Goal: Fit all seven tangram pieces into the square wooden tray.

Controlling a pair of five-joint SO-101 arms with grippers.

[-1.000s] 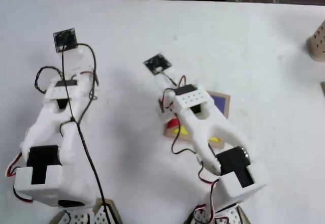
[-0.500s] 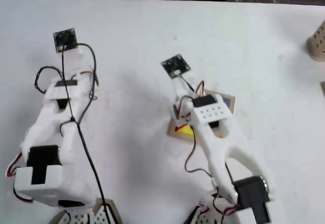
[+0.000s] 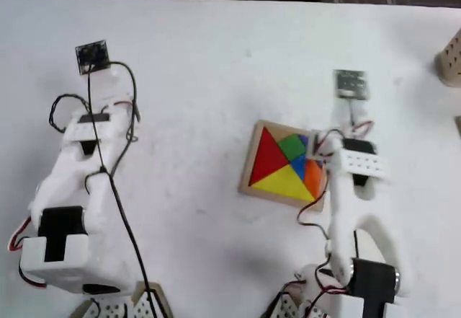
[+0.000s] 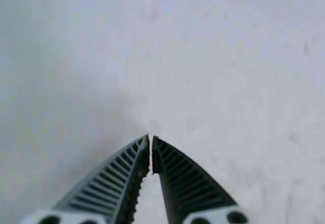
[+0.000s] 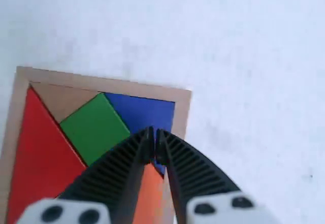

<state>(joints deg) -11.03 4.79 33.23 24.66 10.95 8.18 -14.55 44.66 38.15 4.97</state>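
The square wooden tray (image 3: 248,165) lies right of the table's middle. It holds a red triangle (image 3: 268,156), a yellow triangle (image 3: 285,183), a green square (image 3: 292,146) and an orange piece (image 3: 314,177). My right arm (image 3: 353,166) stands along the tray's right side. In the right wrist view my right gripper (image 5: 154,132) is shut and empty, with its tips over a blue piece (image 5: 144,112) beside the green square (image 5: 94,127). A wood-coloured triangle (image 5: 61,99) shows near the tray's corner; whether it is a piece or bare floor I cannot tell. My left gripper (image 4: 151,140) is shut over bare table.
My left arm (image 3: 83,159) lies at the table's left, well apart from the tray. A pale wooden object with holes (image 3: 450,60) sits at the right edge. The white tabletop stretches wide behind the tray up to the dark far edge.
My right arm has swung from over the tray to its right side, uncovering the coloured pieces. The left arm has kept still.
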